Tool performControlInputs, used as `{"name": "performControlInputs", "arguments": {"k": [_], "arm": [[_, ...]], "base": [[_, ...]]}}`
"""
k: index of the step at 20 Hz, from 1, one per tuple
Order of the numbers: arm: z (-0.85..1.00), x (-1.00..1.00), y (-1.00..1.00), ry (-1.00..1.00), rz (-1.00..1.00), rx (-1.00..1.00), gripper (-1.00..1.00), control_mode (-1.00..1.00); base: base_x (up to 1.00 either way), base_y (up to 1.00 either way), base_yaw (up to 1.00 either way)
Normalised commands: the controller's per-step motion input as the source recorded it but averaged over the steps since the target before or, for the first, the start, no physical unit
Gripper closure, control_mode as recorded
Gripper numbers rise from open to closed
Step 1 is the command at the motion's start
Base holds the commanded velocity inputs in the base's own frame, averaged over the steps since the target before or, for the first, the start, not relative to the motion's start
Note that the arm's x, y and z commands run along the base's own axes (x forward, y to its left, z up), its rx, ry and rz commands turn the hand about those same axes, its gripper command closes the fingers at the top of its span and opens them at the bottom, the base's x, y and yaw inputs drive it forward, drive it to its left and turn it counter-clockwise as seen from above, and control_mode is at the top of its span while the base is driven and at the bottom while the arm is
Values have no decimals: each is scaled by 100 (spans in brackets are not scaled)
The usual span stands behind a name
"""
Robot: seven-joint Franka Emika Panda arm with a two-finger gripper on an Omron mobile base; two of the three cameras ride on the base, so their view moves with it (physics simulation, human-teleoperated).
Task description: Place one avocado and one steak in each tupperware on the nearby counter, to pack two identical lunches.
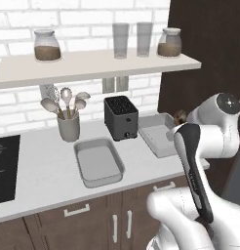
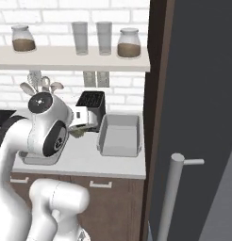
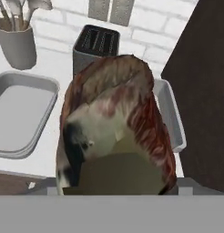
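Hand view: a steak, marbled red and brown with a pale fatty patch and an olive-green mass at its lower edge that is hard to make out, hangs close before the lens and hides the fingertips, so the grip itself cannot be made out, though the meat appears carried in half-spread jaws. It is above the counter, over the gap between two grey tupperwares. The left tupperware is empty; the right tupperware looks empty too, partly hidden by the arm in the left base view. A toaster stands behind.
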Motion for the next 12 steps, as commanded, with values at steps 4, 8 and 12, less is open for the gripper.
{"name": "performControlInputs", "arguments": {"k": [4,8,12], "arm": [[-72,80,-56,24,-7,3,100,-100],[-29,100,-29,14,-1,3,100,-100],[-16,100,-3,7,-1,0,100,-100]], "base": [[0,0,0],[0,0,0],[0,0,0]]}}
